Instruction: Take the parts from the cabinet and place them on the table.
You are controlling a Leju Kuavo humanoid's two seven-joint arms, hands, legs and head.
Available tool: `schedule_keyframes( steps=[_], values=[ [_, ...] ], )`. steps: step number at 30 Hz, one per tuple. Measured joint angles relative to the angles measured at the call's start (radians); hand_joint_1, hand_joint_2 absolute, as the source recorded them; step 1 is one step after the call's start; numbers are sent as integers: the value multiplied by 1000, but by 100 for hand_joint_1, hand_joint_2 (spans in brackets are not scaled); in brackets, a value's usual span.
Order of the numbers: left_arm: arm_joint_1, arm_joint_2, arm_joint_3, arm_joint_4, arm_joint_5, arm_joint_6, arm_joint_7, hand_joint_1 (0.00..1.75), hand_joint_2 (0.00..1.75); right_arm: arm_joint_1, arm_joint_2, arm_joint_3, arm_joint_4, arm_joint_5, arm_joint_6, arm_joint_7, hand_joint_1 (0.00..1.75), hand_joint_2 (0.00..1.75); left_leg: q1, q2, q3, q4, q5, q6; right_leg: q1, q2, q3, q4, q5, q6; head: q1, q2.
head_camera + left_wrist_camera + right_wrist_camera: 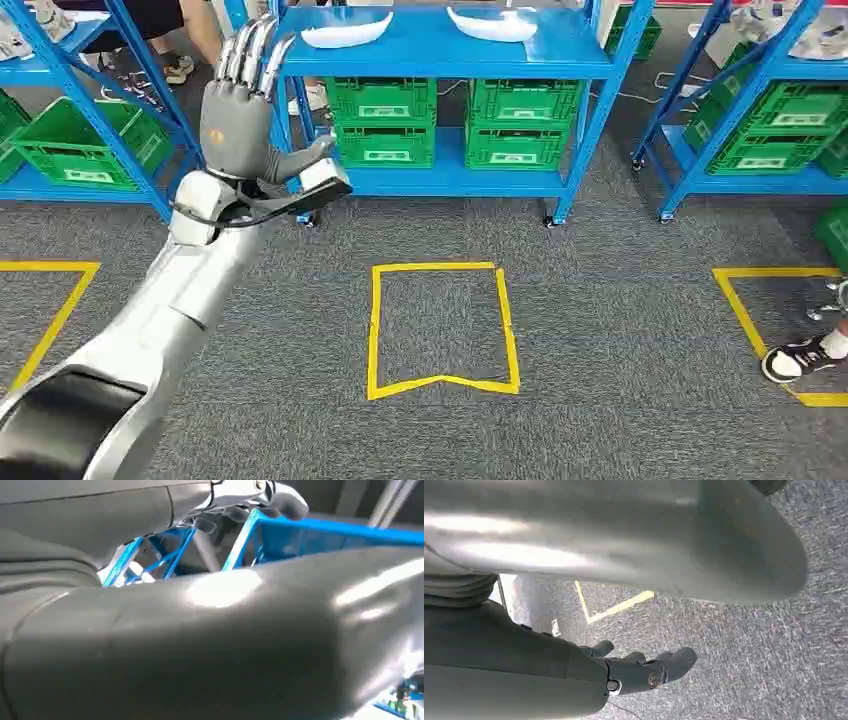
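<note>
Two white curved parts (345, 33) (495, 22) lie side by side on the top shelf of the blue cabinet (430, 58). My left hand (240, 110) is raised in front of the cabinet's left post, fingers spread upward and holding nothing. It stands left of and below the nearer white part, apart from it. In the left wrist view the thick grey thumb (200, 645) lies across the picture with the blue shelf frame (340, 532) behind it. My right hand (644, 672) hangs over the grey carpet with its dark fingers loosely apart and nothing in them.
Green crates (380, 100) (520, 100) fill the cabinet's lower shelves. More blue racks with green crates stand at left (60, 150) and right (780, 130). A yellow taped square (443, 330) marks the carpet. A person's shoe (800, 358) is at the right edge.
</note>
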Motion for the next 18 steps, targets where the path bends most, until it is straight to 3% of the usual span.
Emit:
schedule_keyframes(
  steps=[1, 3, 4, 5, 6, 8, 9, 10, 11, 12, 13, 14, 15, 16, 17, 18],
  values=[
    [-21, 3, -12, 18, -16, 0, 15, 0, 0, -5, 1, -2, 0, 3, 0, 0, 0, 0, 0, 4, 0, 0, -1, 2, 1, -18, -40, 57, -25, -2, 6, 0],
    [-46, 11, -32, 59, -43, -15, 44, 0, 0, -9, 2, -7, 1, 10, -2, 0, 0, 0, 0, 15, 5, 0, -7, 0, -4, -24, -140, 200, -72, 5, 6, 0],
    [-50, 13, -41, 75, -54, -25, 55, 0, 0, -8, 2, -10, 2, 11, -2, 1, 0, 0, 1, 20, 10, 0, -13, -4, -6, -25, -178, 245, -77, 6, 6, 0],
    [-50, 16, -50, 96, -66, -39, 68, 0, 0, -6, 2, -13, 2, 14, -4, 4, 0, 0, 4, 24, 18, 0, -18, -10, -11, -25, -197, 246, -55, 12, 6, 0],
    [-51, 19, -58, 110, -70, -47, 76, 0, 0, -3, 2, -15, 3, 17, -4, 5, 0, 0, 8, 27, 28, 1, -26, -20, -16, -27, -193, 203, -12, 16, 6, 0],
    [-57, 25, -62, 133, -72, -62, 91, 0, 0, 3, 2, -20, 3, 22, -4, 4, 0, 0, 21, 33, 54, 2, -47, -39, -26, -38, -137, 40, 84, 29, 6, 0],
    [-62, 27, -66, 144, -72, -70, 96, 0, 0, 7, 3, -20, 5, 24, -4, 4, 0, 0, 21, 37, 56, 3, -64, -53, -33, -49, -115, -34, 123, 44, 8, 0],
    [-67, 31, -68, 158, -73, -80, 101, 0, 0, 6, 13, -20, 13, 28, 0, 3, 0, 0, 22, 38, 71, 4, -72, -62, -20, -53, -117, -36, 72, 37, 15, 0],
    [-73, 36, -70, 163, -75, -91, 107, 0, 0, 3, 8, -20, 13, 30, 0, 3, 0, 0, 16, 39, 64, -4, -78, -72, -14, -52, -109, -25, 73, 8, 14, 0],
    [-76, 38, -73, 168, -77, -102, 109, 0, 0, 6, 8, -21, 13, 31, 2, 3, 0, 0, 17, 41, 96, -11, -80, -81, -18, -47, -101, -29, 59, -9, 6, 0],
    [-84, 43, -74, 172, -76, -110, 112, 0, 0, 6, 8, -21, 13, 31, 2, 1, 0, 0, 19, 40, 98, -2, -72, -87, -17, -46, -94, -29, 47, -18, 5, 0],
    [-98, 45, -75, 175, -76, -122, 116, 0, 0, 3, 8, -21, 13, 31, 2, 0, 0, 0, 22, 39, 81, 29, -57, -94, -16, -40, -73, -25, 38, -29, 3, 0],
    [-106, 48, -77, 181, -75, -132, 119, 0, 0, 3, 8, -21, 13, 31, 2, 0, 0, 0, 25, 38, 52, 90, -29, -97, -17, -37, -56, -32, 26, -36, -3, 0],
    [-112, 51, -78, 186, -74, -138, 124, 0, 0, 4, 8, -22, 13, 31, 3, 0, 0, 0, 25, 37, 4, 169, -5, -97, -16, -35, -39, -38, 13, -42, -7, 0],
    [-116, 53, -81, 194, -74, -149, 130, 0, 0, 4, 8, -22, 13, 31, 3, 0, 0, 0, 22, 36, -49, 235, -11, -98, -16, -33, -21, -42, 2, -45, -8, 0],
    [-111, 60, -82, 203, -73, -162, 139, 0, 0, 4, 8, -23, 13, 31, 4, 0, 0, 0, 19, 36, -111, 291, -48, -97, -15, -28, 7, -51, -15, -49, -11, 0]
  ],
)
